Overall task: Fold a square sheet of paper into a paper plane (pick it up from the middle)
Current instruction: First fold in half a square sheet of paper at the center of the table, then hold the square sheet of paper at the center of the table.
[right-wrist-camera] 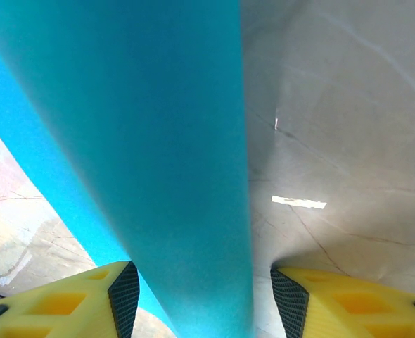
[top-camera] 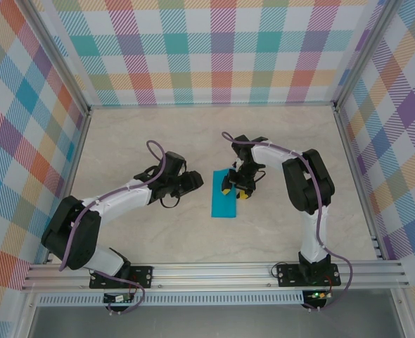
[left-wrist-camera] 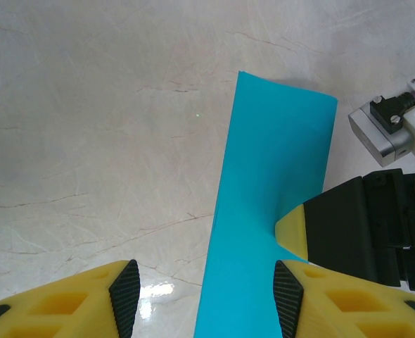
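The square sheet of paper (top-camera: 224,198) lies mid-table as a narrow teal strip, folded along its length. My right gripper (top-camera: 235,191) hangs over its upper right part, with one yellow finger over the sheet and the other just off its right edge. In the right wrist view a raised teal fold (right-wrist-camera: 158,141) runs between the open jaws of that gripper (right-wrist-camera: 206,299), close to the left pad (right-wrist-camera: 124,296) and apart from the right one. My left gripper (top-camera: 193,182) sits just left of the strip, open. In the left wrist view the paper's left edge (left-wrist-camera: 264,211) lies between the jaws of that gripper (left-wrist-camera: 207,299), beside a yellow right-arm finger (left-wrist-camera: 295,229).
Bare marble tabletop (top-camera: 158,141) surrounds the paper. Plaid walls with aluminium posts (top-camera: 88,113) close in the back and both sides. A metal rail (top-camera: 214,271) carrying both arm bases runs along the near edge.
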Controlling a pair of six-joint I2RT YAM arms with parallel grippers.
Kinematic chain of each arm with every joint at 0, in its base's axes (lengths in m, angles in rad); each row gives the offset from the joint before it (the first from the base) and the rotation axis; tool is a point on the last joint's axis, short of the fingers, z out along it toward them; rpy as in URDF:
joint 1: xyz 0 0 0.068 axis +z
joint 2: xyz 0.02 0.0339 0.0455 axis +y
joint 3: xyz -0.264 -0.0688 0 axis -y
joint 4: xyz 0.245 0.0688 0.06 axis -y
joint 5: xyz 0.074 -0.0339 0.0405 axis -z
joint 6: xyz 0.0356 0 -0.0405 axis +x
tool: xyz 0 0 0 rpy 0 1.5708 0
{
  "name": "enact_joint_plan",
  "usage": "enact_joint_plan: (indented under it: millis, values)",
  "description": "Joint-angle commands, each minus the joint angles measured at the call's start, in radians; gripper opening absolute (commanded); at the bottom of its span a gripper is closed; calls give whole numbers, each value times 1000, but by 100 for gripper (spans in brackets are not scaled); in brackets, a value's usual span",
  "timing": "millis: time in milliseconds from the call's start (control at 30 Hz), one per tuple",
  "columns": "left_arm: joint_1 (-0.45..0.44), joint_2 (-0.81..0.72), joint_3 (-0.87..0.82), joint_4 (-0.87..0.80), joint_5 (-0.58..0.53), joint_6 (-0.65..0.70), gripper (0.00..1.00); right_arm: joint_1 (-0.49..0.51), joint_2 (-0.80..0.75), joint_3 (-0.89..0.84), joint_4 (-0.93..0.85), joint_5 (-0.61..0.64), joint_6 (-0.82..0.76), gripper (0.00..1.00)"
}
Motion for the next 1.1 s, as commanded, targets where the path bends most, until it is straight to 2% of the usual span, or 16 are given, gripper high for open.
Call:
enact_joint_plan:
  millis: [0,100,333,633,933,1067]
  values:
    - [-8,16,35,-16,10,14,55,7,107,-65,33,123,-17,57]
    - [-12,32,43,-11,18,14,54,7,109,-66,32,133,-15,57]
    - [-49,128,124,-17,27,2,43,7,108,-79,41,138,-5,56]
    - [-90,222,173,11,24,-30,39,7,113,-90,49,141,-12,58]
    - [-109,333,221,73,49,-86,19,7,119,-90,54,141,-8,57]
    - [-123,379,252,77,58,-93,2,7,121,-94,56,143,-10,58]
